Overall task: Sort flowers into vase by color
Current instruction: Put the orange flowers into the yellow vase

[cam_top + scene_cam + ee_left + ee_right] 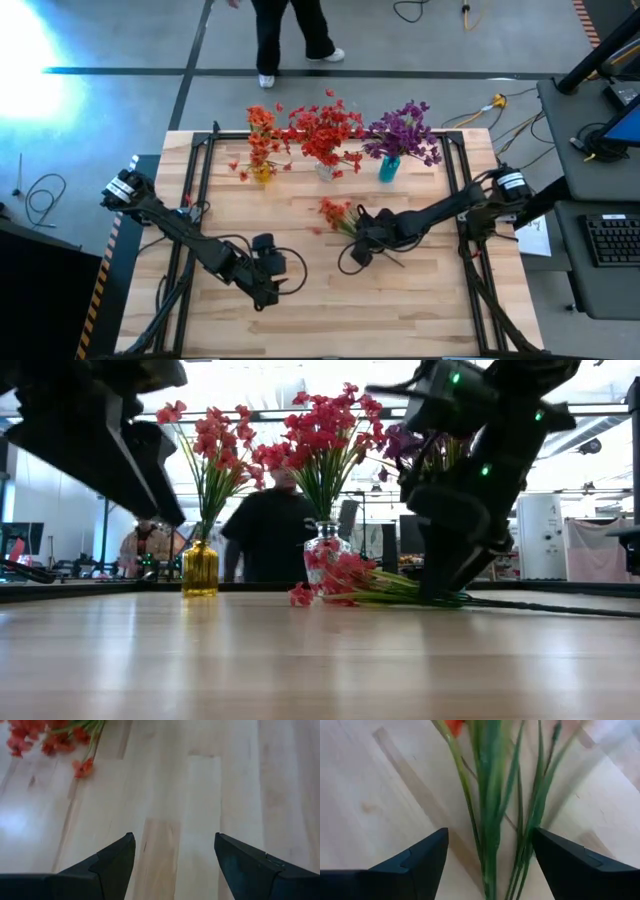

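Note:
Three vases stand along the table's far side: a yellow vase (262, 173) with orange-red flowers (262, 130), a clear vase (325, 171) with red flowers (328, 130), and a teal vase (388, 168) with purple flowers (405, 130). A loose bunch of red-orange flowers (337, 212) lies flat mid-table. My right gripper (358, 240) is open over its green stems (492, 795), one finger on either side (490, 837). My left gripper (262, 262) hangs open over bare wood (174, 842), nearer the front, with the loose blossoms (50, 737) ahead of it.
A person (290, 40) stands beyond the table's far edge, seen behind the vases in the low view (270, 530). Black frame rails (200, 190) run along the table's left and right sides. Bare wood (330, 310) stretches toward the near edge.

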